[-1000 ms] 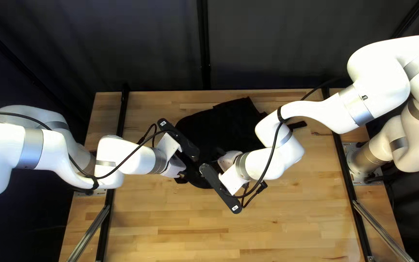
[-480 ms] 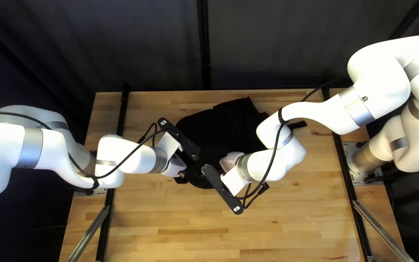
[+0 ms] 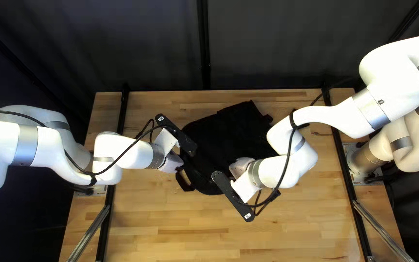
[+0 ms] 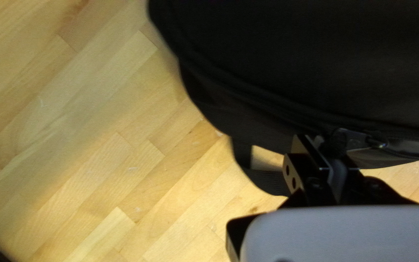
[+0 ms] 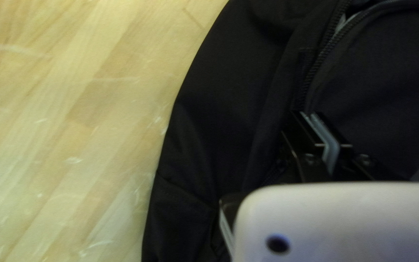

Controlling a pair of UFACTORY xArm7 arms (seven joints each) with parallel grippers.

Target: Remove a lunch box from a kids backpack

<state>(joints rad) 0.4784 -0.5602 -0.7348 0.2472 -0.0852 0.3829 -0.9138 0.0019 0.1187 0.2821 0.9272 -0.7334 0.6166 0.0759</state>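
Backpack: black, lying on the wooden surface [image 3: 287, 218] at the centre of the top left view; a strap loop [image 3: 184, 182] sticks out from its lower left edge. The bag [image 3: 214, 140] is partly hidden by both wrists.
Lunch box: not visible in any view; presumably inside the bag.
Zipper opening: in the right wrist view, two toothed edges [image 5: 313, 70] part ahead of the gripper, with a sliver of pale grey between them, so some unzipping looks done.
Work remaining: probably widen the mouth, reach in, draw the lunch box out and clear of the bag. Judged early in the task.
Left gripper [image 4: 322, 144]: at the bag's rim, jaws appearing closed on a dark zipper pull [image 4: 334, 145] beside a metal slider [image 4: 360, 139].
Right gripper [image 5: 311, 116]: over the bag, where the toothed edges converge; jaws pressed together, though I cannot tell whether a pull is hidden between them.
Left arm [image 3: 122, 150]: reaches in from the left edge of the frame, wrist at the bag's left side.
Right arm [image 3: 287, 167]: extends from the upper right, elbow high, bending down to the bag's lower right side.
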